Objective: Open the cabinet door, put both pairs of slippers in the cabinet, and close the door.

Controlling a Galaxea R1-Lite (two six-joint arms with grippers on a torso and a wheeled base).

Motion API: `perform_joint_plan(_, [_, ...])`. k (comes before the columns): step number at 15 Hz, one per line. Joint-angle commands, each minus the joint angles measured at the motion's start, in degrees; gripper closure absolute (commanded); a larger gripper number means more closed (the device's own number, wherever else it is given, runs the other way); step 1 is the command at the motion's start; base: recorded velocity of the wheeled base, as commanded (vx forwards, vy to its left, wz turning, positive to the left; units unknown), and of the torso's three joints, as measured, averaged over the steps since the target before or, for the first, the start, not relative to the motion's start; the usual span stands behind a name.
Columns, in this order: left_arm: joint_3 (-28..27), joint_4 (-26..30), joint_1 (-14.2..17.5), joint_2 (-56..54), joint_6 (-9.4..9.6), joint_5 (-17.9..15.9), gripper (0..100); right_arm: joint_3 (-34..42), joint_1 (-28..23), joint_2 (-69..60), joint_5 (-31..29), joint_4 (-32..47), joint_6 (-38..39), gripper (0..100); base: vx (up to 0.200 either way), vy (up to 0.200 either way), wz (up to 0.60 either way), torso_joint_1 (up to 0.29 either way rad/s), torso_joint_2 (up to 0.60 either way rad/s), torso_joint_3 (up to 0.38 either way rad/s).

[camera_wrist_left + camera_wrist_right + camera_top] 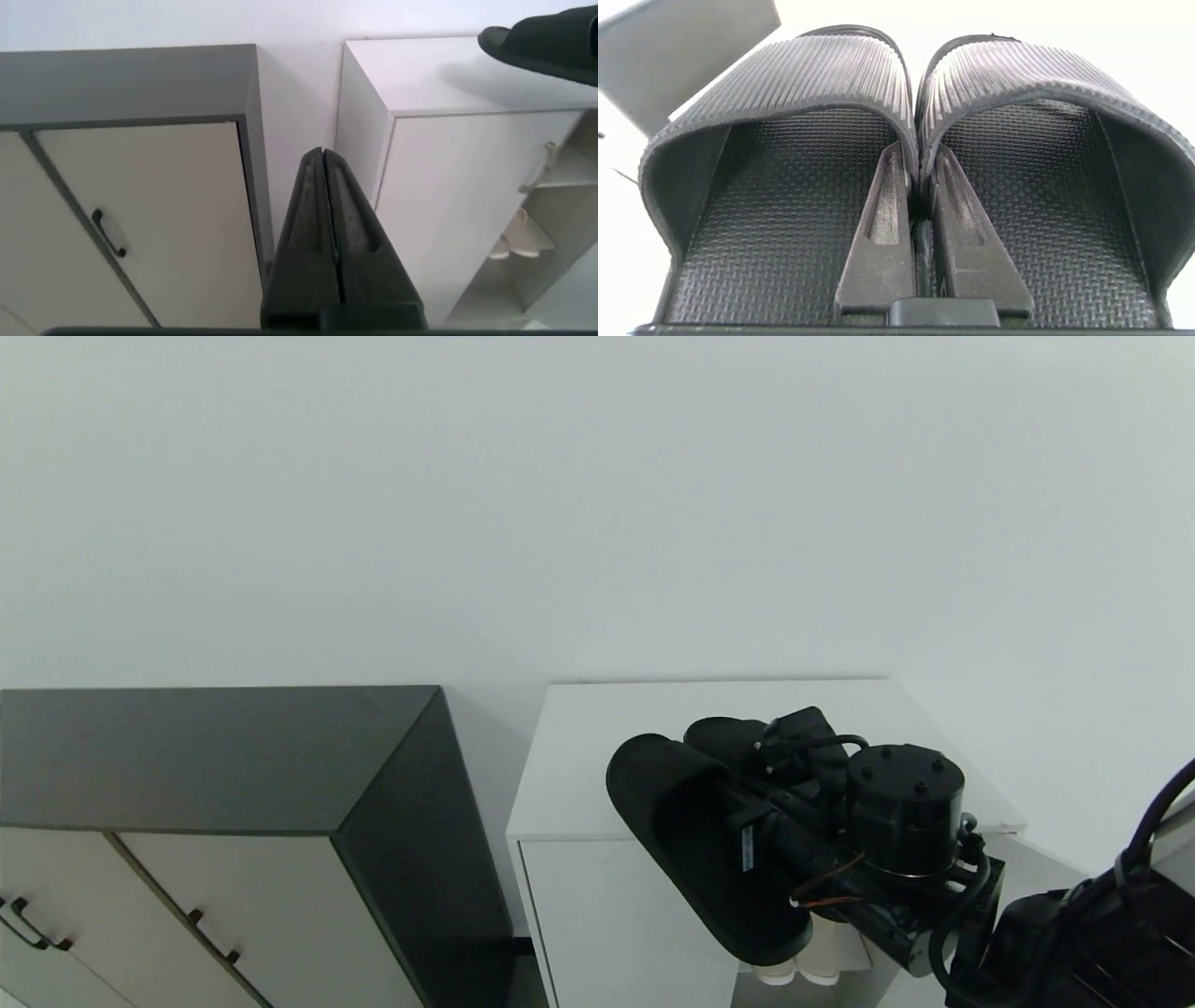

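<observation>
The right tool is pinching the black slippers by their 2 touching inner walls, 1 finger inside each slipper. In the head view the pair hangs at lower centre-right, in front of the top of the white cabinet and overlapping its front edge. Its long axis slants from upper left, where the toes are, to lower right, where the heels meet the wrist.

The cabinet's opening lies directly beneath the pair, at the bottom edge of that frame, and the white slippers already rest on a shelf there. The next move therefore looks like a drop and a push in, toes first. The right arm is the nearer one and carries the load.

The left tool is pressed together and holds nothing. In the left wrist view it sits at lower centre, before the gap between the dark-topped cabinet and the white one.

The arm and the black pair cover most of the opening in the head view. The left wrist view cuts it off at the right edge. I cannot make out the door clearly, nor whether there is room beside the white pair.
</observation>
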Motion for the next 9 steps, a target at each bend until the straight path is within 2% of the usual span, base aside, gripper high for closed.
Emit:
perform_joint_plan(1, [0.0,0.0,0.0,0.0,0.0,0.1,100,0.0,0.0,0.2,0.0,0.0,0.0,100,-0.2,0.0,0.0,-0.017,-0.01,0.007])
perform_joint_plan(7, [0.0,0.0,0.0,0.0,0.0,0.1,100,0.1,0.0,0.2,0.0,0.0,0.0,100,-0.2,0.0,0.0,-0.002,0.0,0.002])
perform_joint_plan(9, [0.0,0.0,0.0,0.0,0.0,0.1,100,0.1,0.0,0.3,0.0,0.0,0.0,100,0.0,0.0,0.0,0.0,0.0,0.0])
